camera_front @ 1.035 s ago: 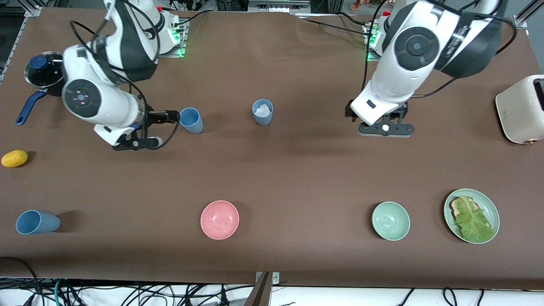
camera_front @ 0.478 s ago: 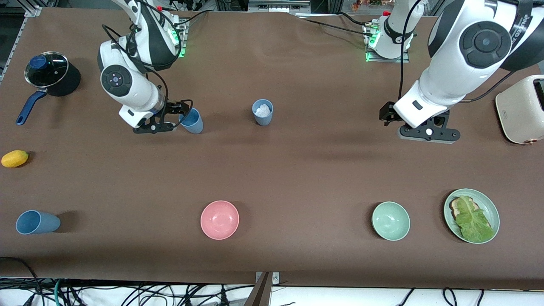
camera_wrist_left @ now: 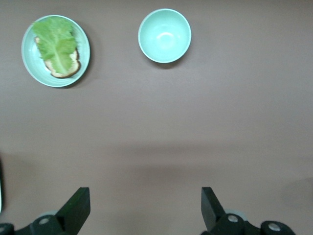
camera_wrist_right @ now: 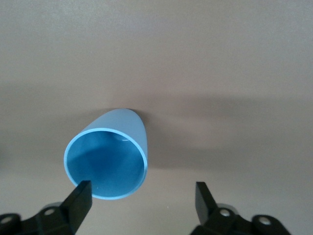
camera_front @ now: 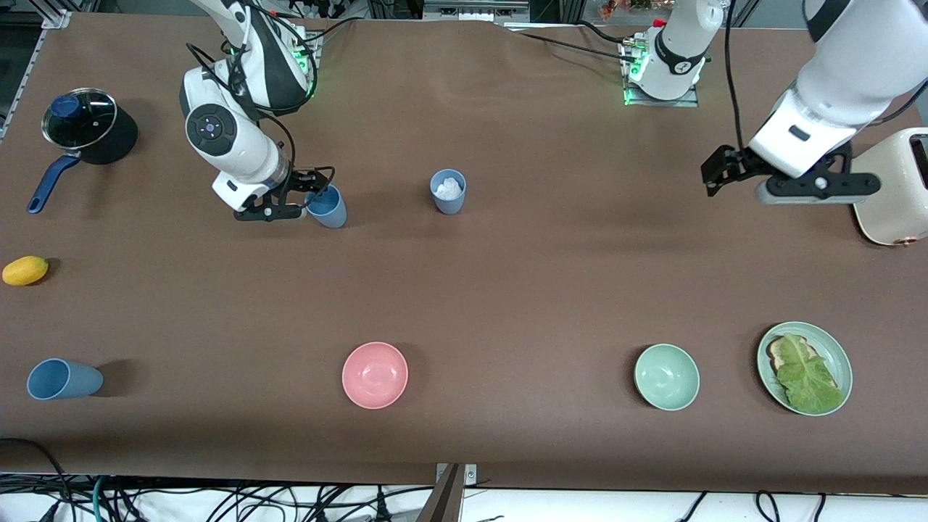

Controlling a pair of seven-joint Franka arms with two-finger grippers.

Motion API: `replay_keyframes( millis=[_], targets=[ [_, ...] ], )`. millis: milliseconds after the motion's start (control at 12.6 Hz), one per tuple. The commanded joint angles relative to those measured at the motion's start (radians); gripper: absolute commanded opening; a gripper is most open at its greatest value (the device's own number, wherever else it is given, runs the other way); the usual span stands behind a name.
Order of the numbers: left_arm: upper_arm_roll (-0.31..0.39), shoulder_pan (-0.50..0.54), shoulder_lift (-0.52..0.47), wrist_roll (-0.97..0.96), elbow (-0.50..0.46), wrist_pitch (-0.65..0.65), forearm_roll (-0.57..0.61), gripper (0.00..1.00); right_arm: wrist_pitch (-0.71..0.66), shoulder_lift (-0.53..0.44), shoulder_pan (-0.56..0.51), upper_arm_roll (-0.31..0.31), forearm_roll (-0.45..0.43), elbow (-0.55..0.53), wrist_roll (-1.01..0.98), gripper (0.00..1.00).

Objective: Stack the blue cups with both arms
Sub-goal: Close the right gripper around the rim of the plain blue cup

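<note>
cup at hand: the blue cup [camera_front: 326,206] stands upright on the counter [camera_front: 507,290] near the right arm's base; we see it tilted under the wrist camera, with one finger [camera_wrist_right: 80,196] just at its rim.
right pincer: the right pincer [camera_front: 308,194] has swung in from beside the cup and now sits at its rim, jaws wide and only starting to narrow, nothing gripped yet.
meaning: we judge the grasp is about to begin; no stacking done.
other cups: a second blue cup [camera_front: 448,191] stands toward the middle, with something white inside (crumpled, we cannot tell what); a third blue cup [camera_front: 64,379] stands upright, nearer the front camera at the right arm's end.
left pincer: the left pincer [camera_front: 725,176] has pulled away toward the toaster [camera_front: 892,188], open and empty, over bare counter.
around: pink bowl [camera_front: 375,375], green bowl [camera_front: 666,377], plate with lettuce [camera_front: 805,368], lemon [camera_front: 25,270], lidded pot [camera_front: 80,127].
in the way: the white filling may block nesting into that cup.
</note>
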Motion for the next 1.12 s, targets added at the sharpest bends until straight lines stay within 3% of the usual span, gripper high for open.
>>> replay_keyframes(
  millis=[0, 478, 1035],
  targets=[
    [0.004, 0.039, -0.027, 0.03, -0.027, 0.019, -0.02, 1.0, 0.054, 0.01, -0.007, 0.01, 0.009, -0.019, 0.007, 0.91],
    [0.001, 0.041, 0.032, 0.043, 0.067, -0.083, -0.021, 1.0, 0.103, 0.049, -0.007, 0.01, 0.008, -0.019, 0.007, 0.75],
    [-0.004, 0.041, 0.03, 0.047, 0.065, -0.108, -0.09, 1.0, 0.122, 0.062, -0.007, 0.01, 0.008, -0.021, 0.007, 0.2]
  ],
)
